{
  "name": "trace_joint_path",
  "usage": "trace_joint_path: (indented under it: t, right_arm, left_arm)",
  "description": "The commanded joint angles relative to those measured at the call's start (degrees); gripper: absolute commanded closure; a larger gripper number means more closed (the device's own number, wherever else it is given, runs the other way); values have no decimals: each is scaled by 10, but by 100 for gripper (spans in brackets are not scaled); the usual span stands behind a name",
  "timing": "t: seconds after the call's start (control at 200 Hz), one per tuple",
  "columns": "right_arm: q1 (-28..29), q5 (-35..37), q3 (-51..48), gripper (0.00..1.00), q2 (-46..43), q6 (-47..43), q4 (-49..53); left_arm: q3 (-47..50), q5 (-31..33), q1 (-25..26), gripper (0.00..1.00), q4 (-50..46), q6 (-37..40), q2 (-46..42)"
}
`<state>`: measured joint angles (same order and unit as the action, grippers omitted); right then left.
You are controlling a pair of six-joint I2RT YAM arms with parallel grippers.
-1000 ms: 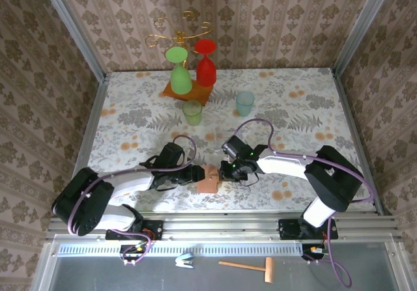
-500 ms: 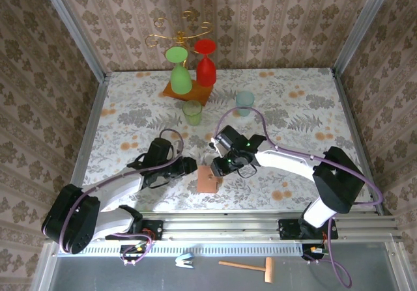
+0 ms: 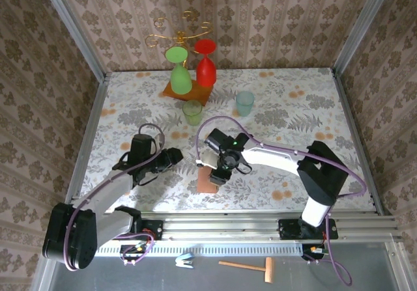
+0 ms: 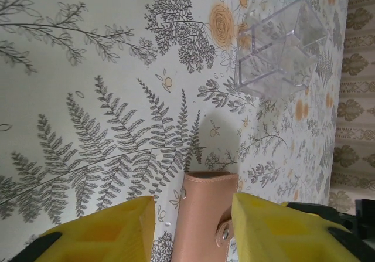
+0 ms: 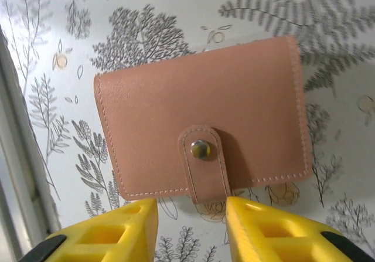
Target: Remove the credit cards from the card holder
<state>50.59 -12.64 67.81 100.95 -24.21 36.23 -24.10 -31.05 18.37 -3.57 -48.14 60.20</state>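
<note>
The card holder (image 3: 206,181) lies flat on the floral tablecloth, tan-brown and folded shut, its strap snapped closed (image 5: 201,149). The credit cards are hidden. My right gripper (image 3: 219,172) hovers over the holder's strap edge, open, its yellow fingers (image 5: 111,232) apart on either side of the strap's tip with nothing between them. In the right wrist view the card holder (image 5: 199,115) spans the middle. My left gripper (image 3: 174,155) is to the left of the holder, open and apart from it. One end of the card holder (image 4: 202,215) shows between the left gripper's (image 4: 193,230) spread fingers, untouched.
A clear plastic box (image 4: 275,51) stands on the cloth beyond the holder. A green cup (image 3: 192,112) and a teal cup (image 3: 245,102) stand further back. A wooden-based stand (image 3: 187,92) with a green and a red glass is at the back. The table's near edge rail (image 3: 221,221) is close.
My right gripper has opened and let go of the card holder, shifting left above it. The left arm has drawn back to the left, away from the holder.
</note>
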Motion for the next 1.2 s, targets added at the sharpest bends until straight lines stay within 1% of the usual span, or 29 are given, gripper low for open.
trace_joint_path:
  t: [0.0, 0.16, 0.245, 0.35, 0.605, 0.76, 0.83, 0.92, 1.04, 1.195]
  right_arm:
    - [6, 33, 31, 60, 28, -83, 40]
    - [13, 58, 52, 54, 52, -101, 45]
    - [15, 61, 57, 50, 59, -104, 42]
    - [18, 60, 63, 48, 65, -106, 41]
    - [26, 53, 76, 47, 88, -108, 34]
    - [27, 51, 72, 49, 98, -109, 27]
    - [27, 51, 66, 51, 102, -112, 25]
    - [27, 53, 58, 56, 104, -113, 23]
    - [28, 55, 45, 68, 98, -113, 10]
    - [30, 58, 28, 79, 84, -111, -10]
  left_arm:
    - [-5, -25, -16, 59, -26, 21, -13]
    - [0, -31, -25, 59, -24, 25, -19]
    - [3, -33, -27, 59, -22, 26, -19]
    - [8, -38, -29, 59, -17, 26, -19]
    - [12, -44, -34, 58, -14, 29, -19]
    - [13, -46, -35, 58, -14, 28, -20]
    - [13, -49, -36, 58, -13, 26, -19]
    - [12, -53, -35, 58, -13, 24, -20]
    - [10, -54, -29, 58, -13, 20, -19]
    - [8, -46, -6, 58, -3, 6, -14]
